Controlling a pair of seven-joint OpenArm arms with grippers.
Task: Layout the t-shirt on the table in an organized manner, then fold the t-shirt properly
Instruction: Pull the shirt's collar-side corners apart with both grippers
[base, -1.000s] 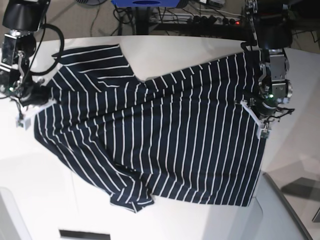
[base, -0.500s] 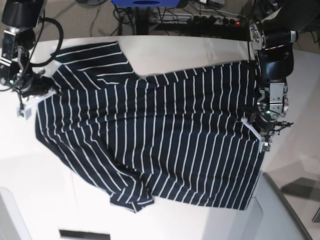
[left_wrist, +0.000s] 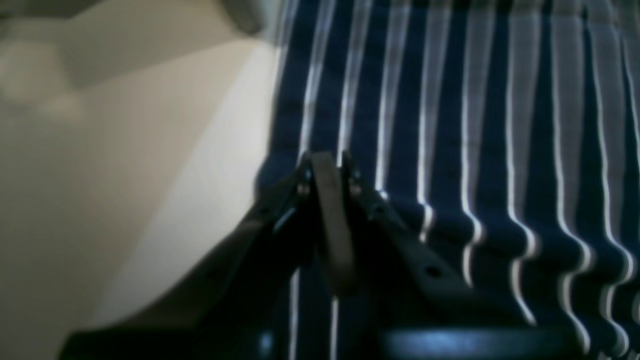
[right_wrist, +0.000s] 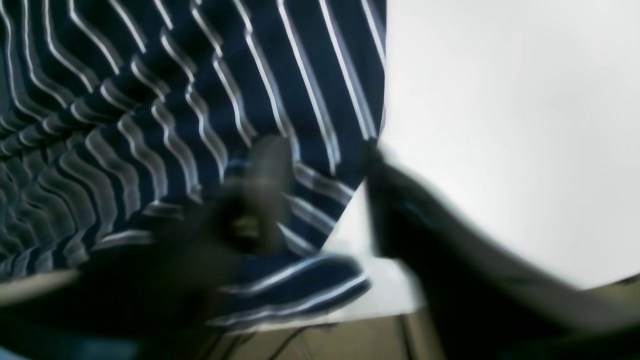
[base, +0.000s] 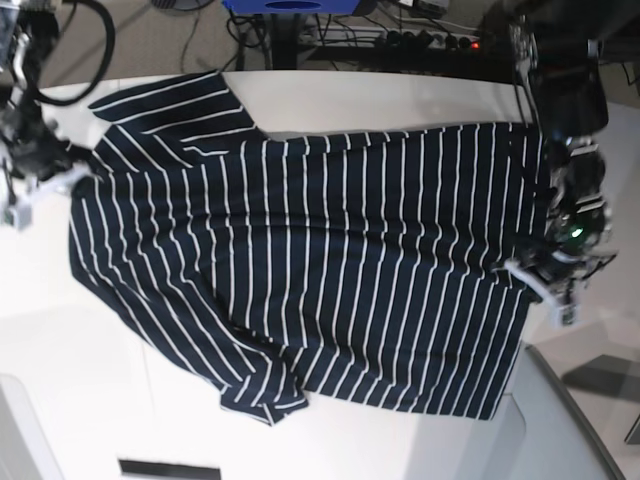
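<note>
White table | t-shirt spread | left gripper pinching hem | right gripper parted

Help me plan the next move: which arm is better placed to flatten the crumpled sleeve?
Probably right: the right fingers stand open and free, at the sleeve end of the t-shirt, while the left fingers are shut on the far hem.

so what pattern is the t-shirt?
Dark navy t-shirt with thin white stripes; the base view shows it best.

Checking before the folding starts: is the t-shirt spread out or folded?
Spread: the t-shirt lies open across the table, only its lower sleeve bunched.
</note>
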